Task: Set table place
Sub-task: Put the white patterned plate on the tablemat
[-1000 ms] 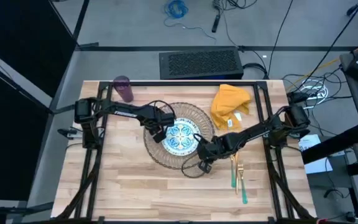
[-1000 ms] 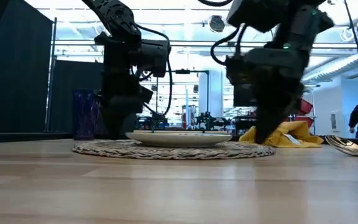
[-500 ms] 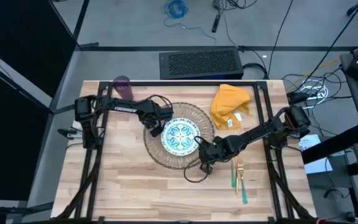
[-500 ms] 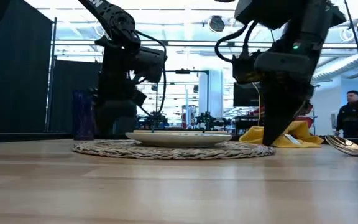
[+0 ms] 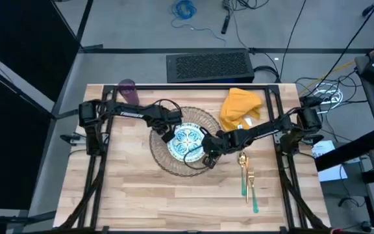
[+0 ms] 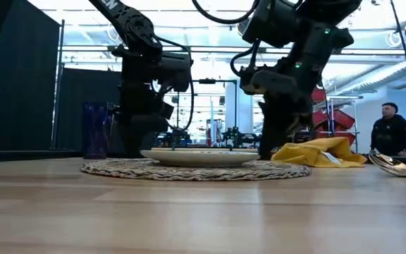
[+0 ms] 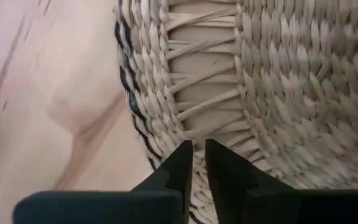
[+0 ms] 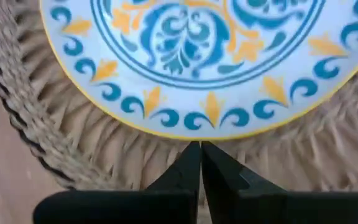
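A round woven straw mat lies mid-table with the teal-patterned plate flat on it. My left gripper is shut low over the mat's left edge. Shut as well, my right gripper sits low over the mat just outside the plate's right rim. The yellow napkin lies crumpled at the far right. At the far left the purple cup stands upright. The gold fork and spoon lie near the right front. My left gripper points down with its shut fingertips over the mat's woven border near the rim; I cannot tell whether they touch it. My right gripper points down with shut fingertips over the mat beside the plate's rim; I cannot tell whether they touch.
Bare wooden table stretches along the near side and left of the mat. A person stands in the room beyond the right side. Cables and a black box lie on the floor behind the table.
My right gripper has gone from the mat's near right edge toward the far edge and left, ending close beside the plate's rim. My left gripper has drawn back a little from the plate toward the mat's left edge. Plate and mat have shifted slightly to the left.
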`<action>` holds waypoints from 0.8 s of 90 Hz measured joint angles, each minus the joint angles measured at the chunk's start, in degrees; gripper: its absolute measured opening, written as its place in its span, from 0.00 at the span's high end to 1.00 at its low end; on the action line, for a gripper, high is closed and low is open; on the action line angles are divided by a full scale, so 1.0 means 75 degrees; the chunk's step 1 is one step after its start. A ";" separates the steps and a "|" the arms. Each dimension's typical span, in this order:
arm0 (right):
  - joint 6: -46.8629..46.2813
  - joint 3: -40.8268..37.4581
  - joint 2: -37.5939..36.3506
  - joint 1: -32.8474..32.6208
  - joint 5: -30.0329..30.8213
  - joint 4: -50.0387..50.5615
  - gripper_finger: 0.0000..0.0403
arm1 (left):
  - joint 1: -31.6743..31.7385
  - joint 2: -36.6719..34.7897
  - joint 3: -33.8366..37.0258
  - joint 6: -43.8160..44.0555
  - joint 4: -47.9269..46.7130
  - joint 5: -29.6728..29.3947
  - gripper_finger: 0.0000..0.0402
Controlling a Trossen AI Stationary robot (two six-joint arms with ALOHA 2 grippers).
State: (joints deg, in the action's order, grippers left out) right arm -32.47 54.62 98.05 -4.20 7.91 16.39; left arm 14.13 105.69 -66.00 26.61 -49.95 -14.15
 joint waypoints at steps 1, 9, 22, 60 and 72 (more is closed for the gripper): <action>0.0037 0.0006 0.0004 0.0043 0.0006 -0.0062 1.00 | 0.0000 0.0000 0.0000 0.0008 -0.0002 0.0000 0.95; 0.0283 0.0010 0.0016 0.0362 0.0007 -0.0441 1.00 | -0.0031 0.0000 0.0000 0.0015 0.0000 -0.0008 0.96; 0.0342 0.0010 0.0016 0.0449 -0.0054 -0.0130 1.00 | -0.0038 0.0006 0.0000 0.0015 -0.0051 -0.0051 0.96; -0.0659 0.0022 0.0010 -0.0795 -0.0049 0.0716 1.00 | 0.0177 -0.0015 0.0003 0.0006 -0.0758 -0.0731 0.96; -0.0943 0.0020 0.0010 -0.1045 -0.0017 0.0905 1.00 | 0.0163 -0.0003 0.0003 -0.0013 -0.0509 -0.0440 0.96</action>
State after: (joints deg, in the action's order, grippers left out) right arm -39.55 54.77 98.13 -12.03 7.79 23.18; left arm 15.35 105.67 -65.98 26.52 -53.77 -17.45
